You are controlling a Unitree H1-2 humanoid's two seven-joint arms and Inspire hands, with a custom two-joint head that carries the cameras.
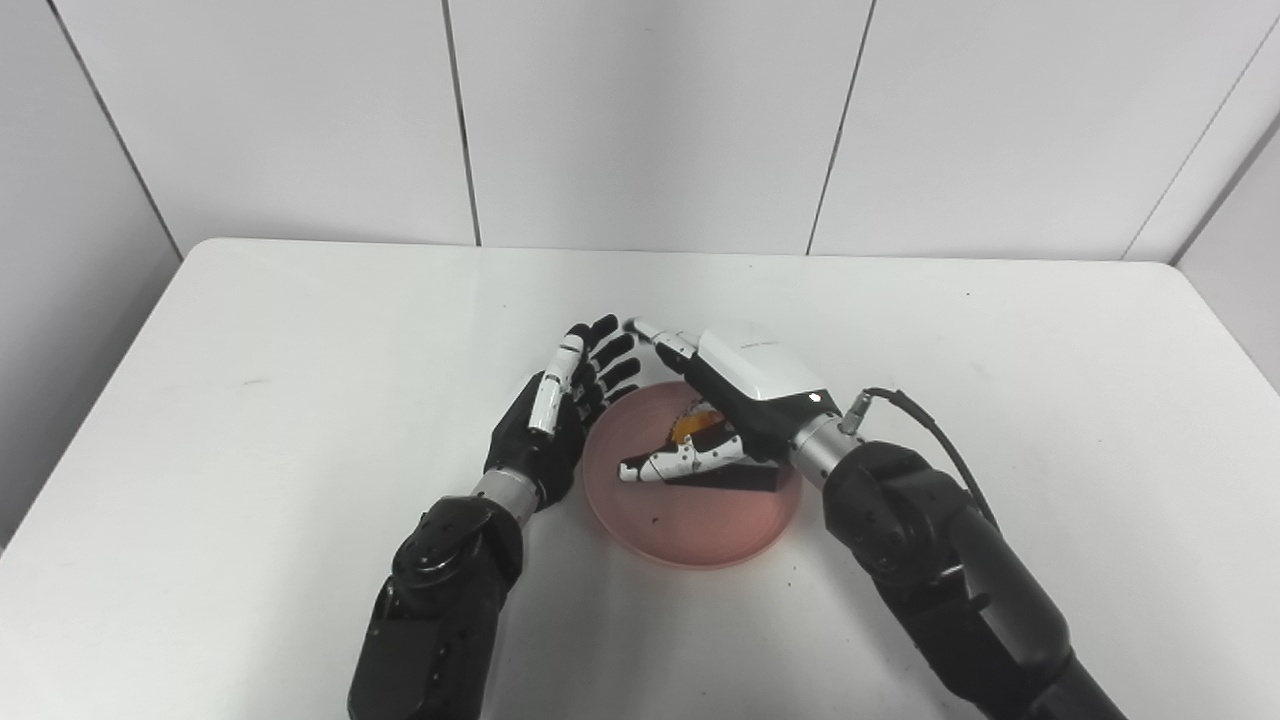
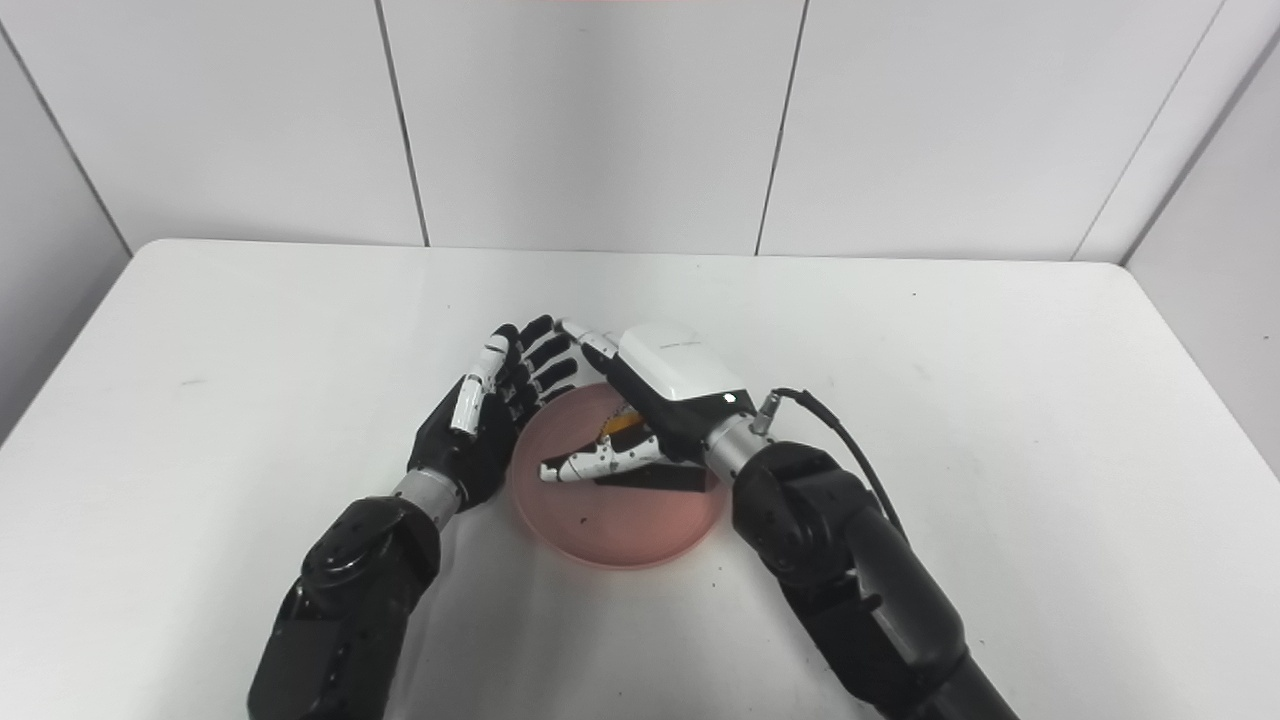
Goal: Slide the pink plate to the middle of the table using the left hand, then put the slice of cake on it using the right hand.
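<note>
Fingers [image 1: 668, 466] of the right hand [image 1: 740, 395] are curling around the cake [image 1: 725, 468], thumb side low over the plate [image 1: 690, 535]; whether the grip is loosening cannot be told. Cake is sitting dark and low on the plate, orange topping showing under the palm. Left hand [image 1: 560, 415] is resting just beside the plate's left rim, fingers spread, holding nothing. Plate is lying near mid-table [image 1: 300, 330]. Judgement: slide looks done, placing is nearly done; release and withdrawal are remaining.
</note>
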